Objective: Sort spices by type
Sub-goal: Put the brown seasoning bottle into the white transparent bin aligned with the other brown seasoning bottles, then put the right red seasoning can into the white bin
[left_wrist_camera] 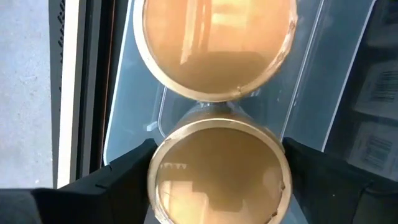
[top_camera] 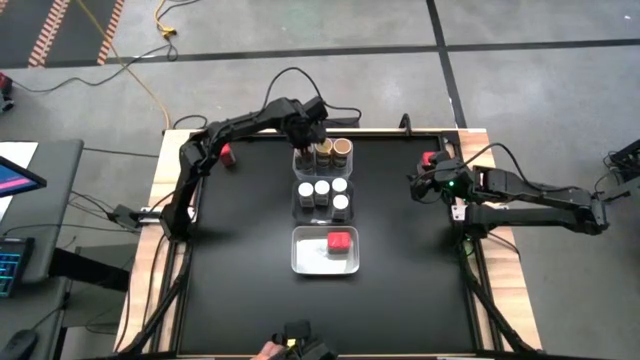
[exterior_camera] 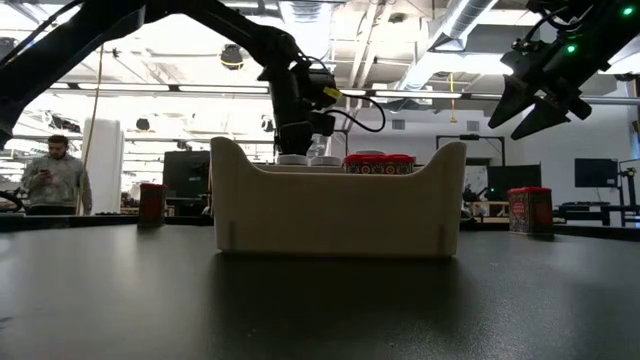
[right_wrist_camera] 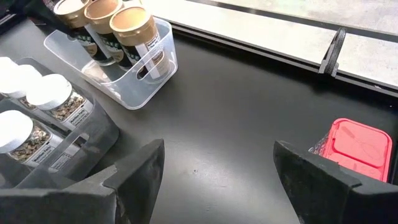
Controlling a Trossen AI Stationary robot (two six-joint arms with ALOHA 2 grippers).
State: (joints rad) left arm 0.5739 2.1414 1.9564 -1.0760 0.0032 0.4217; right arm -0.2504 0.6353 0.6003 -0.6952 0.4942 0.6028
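Three bins stand in a row down the table's middle. The far bin holds tan-topped spice jars, the middle bin several white-topped jars, and the near bin one red square-topped jar. My left gripper points down into the far bin, open, with one finger on each side of a tan-topped jar. My right gripper hovers open above the table's right part, near a loose red-topped jar. My left gripper comes from above, and its fingers stand on either side of the tan jar's lid. Whether the pads touch the jar I cannot tell. The jar stands upright in the far bin, beside another tan-topped jar.
Another red-topped jar stands on the table at the far left. Bare black tabletop lies to the left and right of the bins. A person stands in the room behind, and a hand shows at the near edge.
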